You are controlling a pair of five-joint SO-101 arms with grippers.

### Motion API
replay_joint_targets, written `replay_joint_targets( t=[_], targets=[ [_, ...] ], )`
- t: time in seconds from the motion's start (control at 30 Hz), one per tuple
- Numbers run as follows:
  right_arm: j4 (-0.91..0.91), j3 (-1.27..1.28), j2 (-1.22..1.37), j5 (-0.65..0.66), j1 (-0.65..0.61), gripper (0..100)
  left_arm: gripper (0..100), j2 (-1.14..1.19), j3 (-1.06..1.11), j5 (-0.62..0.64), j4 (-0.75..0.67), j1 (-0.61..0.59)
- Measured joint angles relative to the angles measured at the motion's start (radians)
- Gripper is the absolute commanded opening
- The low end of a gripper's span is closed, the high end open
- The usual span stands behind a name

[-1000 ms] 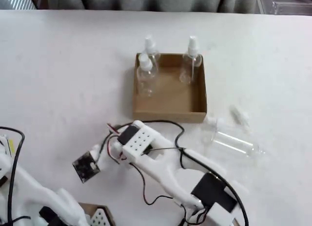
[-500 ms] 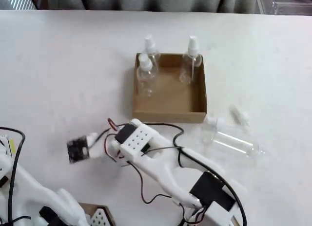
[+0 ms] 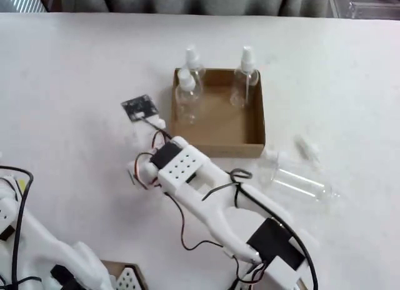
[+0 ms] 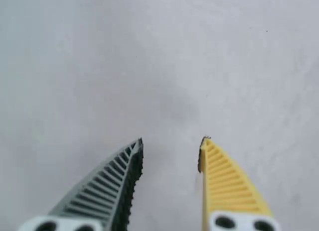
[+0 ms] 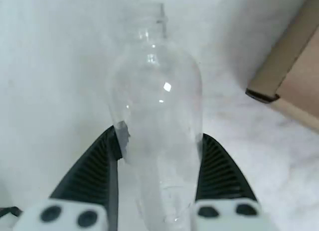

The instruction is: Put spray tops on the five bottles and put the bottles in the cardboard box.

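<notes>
- Gripping a clear bottle point(image 5: 157, 106) by its body, the right jaws are clamping it from both sides with their black ribbed faces, and its neck point(image 5: 152, 14) is pointing away from the wrist with no spray top on it
- The held bottle is sitting just beside a corner of the cardboard box point(image 5: 286, 61), with pale desk point(image 5: 45, 66) showing beyond it
- The right arm point(image 3: 206, 196) is stretching from the near edge of the desk toward the left side of the box
- The left jaws, one grey and one yellow, are standing moderately wide apart with nothing between them, pointing at bare desk
- The left arm point(image 3: 44, 252) is sitting at the near left corner
- Two topped bottles are standing upright in the box, one point(image 3: 186, 99) by the left wall and one point(image 3: 242, 84) in the far right corner
- A third topped bottle point(image 3: 194, 64) is standing at the far left corner, and I cannot tell whether it is inside the wall or just behind it
- A fourth bottle point(image 3: 300, 182) is lying on its side on the desk to the right of the box, apart from it, wearing no top, its neck pointing away from the box
- A small pale piece point(image 3: 306, 146) is lying near that bottle, too faint to identify
</notes>
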Motion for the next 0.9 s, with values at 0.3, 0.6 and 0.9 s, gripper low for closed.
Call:
replay_joint_targets(
  t=[0.3, 0.6, 0.9],
  targets=[
    [0.009, -0.023, 0.034, 0.003, -0.014, 38.2, 19, 0.0, 0.002, 0.048, 0.0, -0.002],
    [0.331, -0.222, -0.172, 0.178, -0.011, 23.8, 19, 0.0, 0.002, 0.313, 0.044, 0.06],
    [0.594, -0.245, -0.433, 0.373, 0.143, 3.6, 19, -0.002, -0.069, 0.344, 0.321, 0.353]
  ],
)
